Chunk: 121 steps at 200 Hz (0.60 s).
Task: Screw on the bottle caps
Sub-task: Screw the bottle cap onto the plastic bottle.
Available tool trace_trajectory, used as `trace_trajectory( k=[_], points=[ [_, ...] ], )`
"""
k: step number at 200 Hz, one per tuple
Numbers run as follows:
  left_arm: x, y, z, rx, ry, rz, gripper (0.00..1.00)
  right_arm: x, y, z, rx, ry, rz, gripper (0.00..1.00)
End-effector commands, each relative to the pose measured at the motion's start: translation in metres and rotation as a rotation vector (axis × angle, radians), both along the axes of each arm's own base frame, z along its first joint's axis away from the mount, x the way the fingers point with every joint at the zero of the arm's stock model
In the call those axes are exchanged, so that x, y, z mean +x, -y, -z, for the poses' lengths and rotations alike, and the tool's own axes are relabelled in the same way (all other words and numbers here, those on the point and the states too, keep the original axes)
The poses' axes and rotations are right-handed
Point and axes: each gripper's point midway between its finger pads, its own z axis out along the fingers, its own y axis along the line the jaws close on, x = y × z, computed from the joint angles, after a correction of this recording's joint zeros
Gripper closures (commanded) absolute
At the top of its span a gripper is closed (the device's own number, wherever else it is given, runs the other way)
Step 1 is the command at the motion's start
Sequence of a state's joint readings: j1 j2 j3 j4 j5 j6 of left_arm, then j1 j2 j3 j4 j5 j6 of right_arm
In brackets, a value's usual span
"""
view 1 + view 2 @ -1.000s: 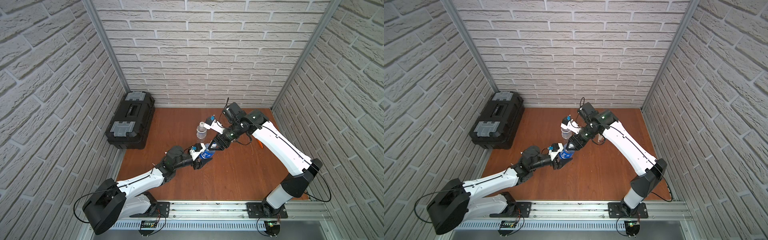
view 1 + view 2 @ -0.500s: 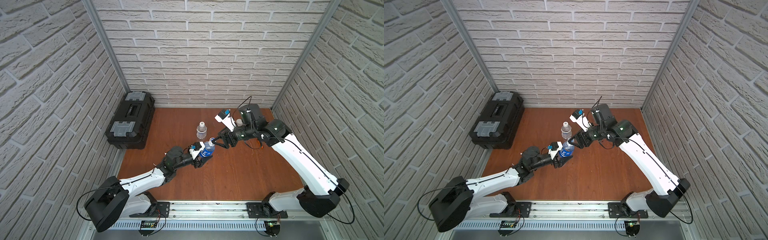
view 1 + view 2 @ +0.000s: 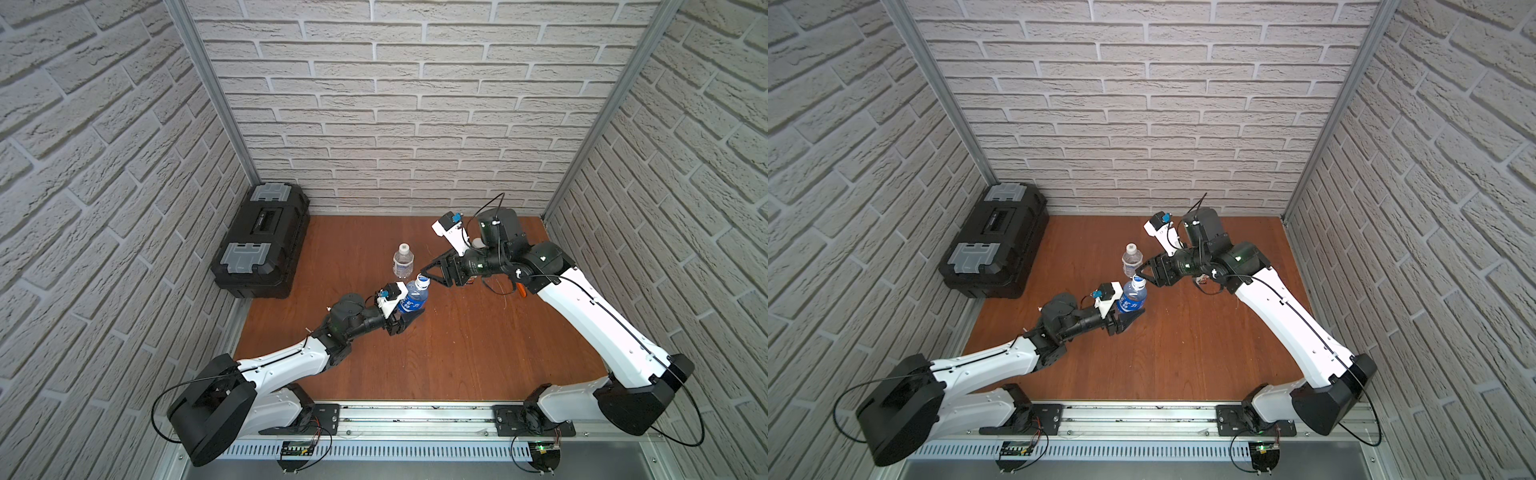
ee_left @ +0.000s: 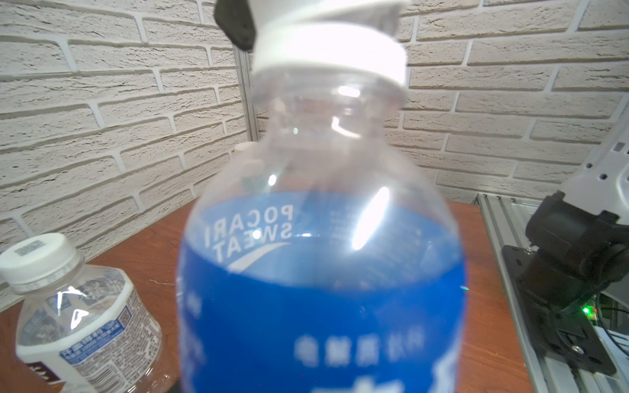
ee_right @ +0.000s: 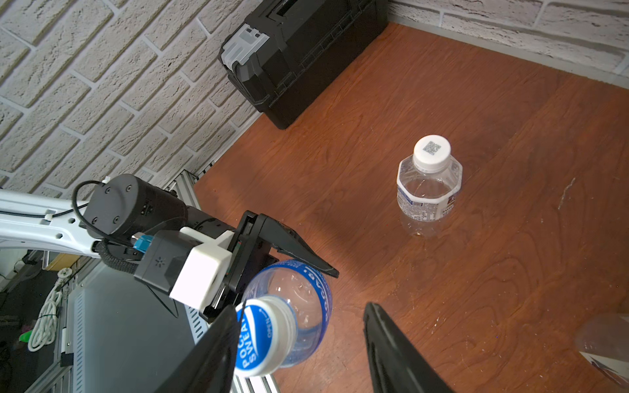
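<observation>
My left gripper (image 3: pixel 409 318) is shut on the blue-labelled bottle (image 3: pixel 412 301), holding it tilted well above the table. Its white cap (image 5: pixel 262 337) with white lettering on its blue top sits on the neck, and in the left wrist view the cap (image 4: pixel 330 54) looks slightly askew. My right gripper (image 5: pixel 301 309) is open around that cap: one finger (image 5: pixel 218 340) touches its side, the other stands well apart. The white-labelled bottle (image 3: pixel 402 262) stands upright behind, with its small white cap (image 5: pixel 431 151) on. Part of another clear bottle (image 5: pixel 602 343) shows at the edge of the right wrist view.
A black toolbox (image 3: pixel 262 241) lies at the table's far left, against the wall. A small orange thing (image 3: pixel 521 291) lies under my right arm. Brick walls close in the wooden table (image 3: pixel 436 357) on three sides; a metal rail (image 3: pixel 415 415) runs along the front.
My right arm's elbow has swung out to the right and its wrist has turned, with the jaws staying at the blue-topped cap. The left arm and its bottle have not moved.
</observation>
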<state>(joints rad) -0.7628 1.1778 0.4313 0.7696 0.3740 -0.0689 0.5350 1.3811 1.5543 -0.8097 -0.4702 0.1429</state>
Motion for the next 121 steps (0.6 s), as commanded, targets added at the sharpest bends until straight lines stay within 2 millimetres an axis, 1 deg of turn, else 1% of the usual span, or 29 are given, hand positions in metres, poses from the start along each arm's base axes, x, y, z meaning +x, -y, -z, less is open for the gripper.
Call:
trace_trajectory(
  k=[1,40,83,106,121],
  points=[
    [0.003,-0.007,-0.024,-0.081,0.060,-0.041,0.39,0.001,0.000,0.003,0.017,0.002,-0.003,0.39],
    [0.005,-0.013,-0.036,-0.131,0.069,-0.070,0.39,0.003,0.006,0.026,-0.001,-0.040,0.025,0.40],
    [0.015,-0.026,-0.050,-0.251,0.020,-0.154,0.40,0.000,0.005,0.029,0.030,-0.026,0.023,0.40],
    [0.014,-0.025,-0.053,-0.268,0.008,-0.149,0.40,-0.003,0.000,0.027,0.091,-0.007,0.005,0.41],
    [0.014,-0.024,-0.053,-0.264,0.001,-0.150,0.40,-0.006,-0.003,0.029,0.101,-0.010,-0.013,0.41]
  ],
)
